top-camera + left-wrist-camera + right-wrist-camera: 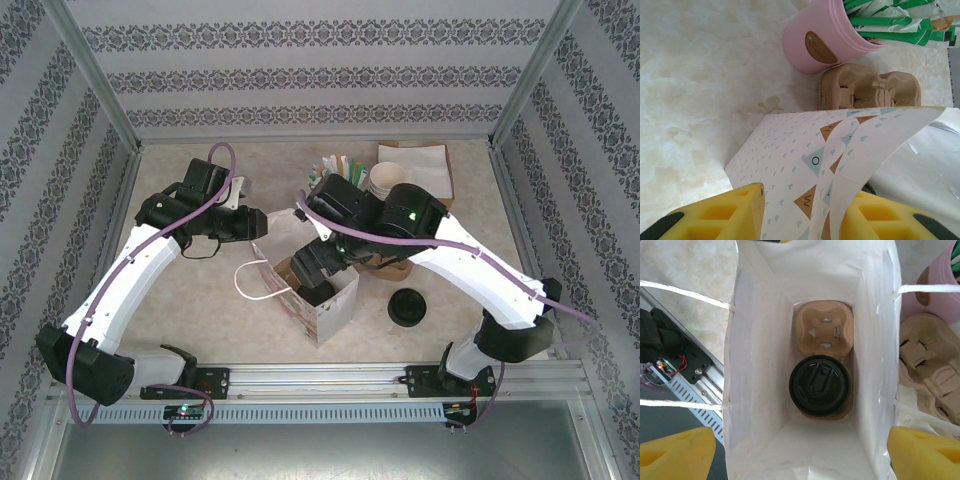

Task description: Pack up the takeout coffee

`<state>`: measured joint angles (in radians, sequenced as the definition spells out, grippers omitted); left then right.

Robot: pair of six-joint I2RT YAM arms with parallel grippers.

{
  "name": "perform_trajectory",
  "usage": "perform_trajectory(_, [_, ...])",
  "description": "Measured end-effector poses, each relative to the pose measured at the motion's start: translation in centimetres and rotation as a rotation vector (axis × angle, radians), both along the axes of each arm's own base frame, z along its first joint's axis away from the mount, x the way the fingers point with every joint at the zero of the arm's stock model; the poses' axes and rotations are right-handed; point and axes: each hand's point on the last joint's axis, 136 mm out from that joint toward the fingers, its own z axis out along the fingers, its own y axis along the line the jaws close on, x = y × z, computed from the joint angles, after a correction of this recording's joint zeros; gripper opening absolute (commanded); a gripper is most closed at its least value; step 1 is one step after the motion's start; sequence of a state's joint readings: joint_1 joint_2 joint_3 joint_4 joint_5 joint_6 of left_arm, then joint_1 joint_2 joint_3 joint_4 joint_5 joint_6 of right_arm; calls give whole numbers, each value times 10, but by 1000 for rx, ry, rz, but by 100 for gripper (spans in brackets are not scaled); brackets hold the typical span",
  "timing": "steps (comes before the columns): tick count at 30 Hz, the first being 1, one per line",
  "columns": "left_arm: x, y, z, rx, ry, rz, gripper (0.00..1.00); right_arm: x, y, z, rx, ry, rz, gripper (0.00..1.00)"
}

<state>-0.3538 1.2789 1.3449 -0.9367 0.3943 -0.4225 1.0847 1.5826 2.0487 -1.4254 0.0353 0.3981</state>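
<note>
The takeout coffee point(821, 386), a cup under a round black lid, stands at the bottom of the white paper bag point(760, 365), in one pocket of a brown cardboard carrier point(824, 327). My right gripper point(800, 455) hovers over the bag's mouth, open, its yellow fingertips spread outside the bag's walls and holding nothing. From above, the right gripper point(318, 275) hangs over the bag point(335, 305) at the table's middle. My left gripper point(802, 215) is part open around the bag's patterned side wall point(790, 165), at the bag's far-left corner point(248, 226).
A pink cup of green-and-white sachets point(822, 35) and a spare cardboard carrier point(870, 90) stand just behind the bag. A loose black lid lies to the bag's right. Stacked cream cups point(385, 180) and white napkins point(420, 160) are at the back.
</note>
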Motion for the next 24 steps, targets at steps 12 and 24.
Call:
perform_trajectory(12, [-1, 1, 0, 2, -4, 2, 42, 9, -34, 46, 91, -174, -79, 82])
perform_trajectory(24, [-1, 6, 3, 20, -26, 19, 36, 83, -121, 92, 190, -440, -454, 72])
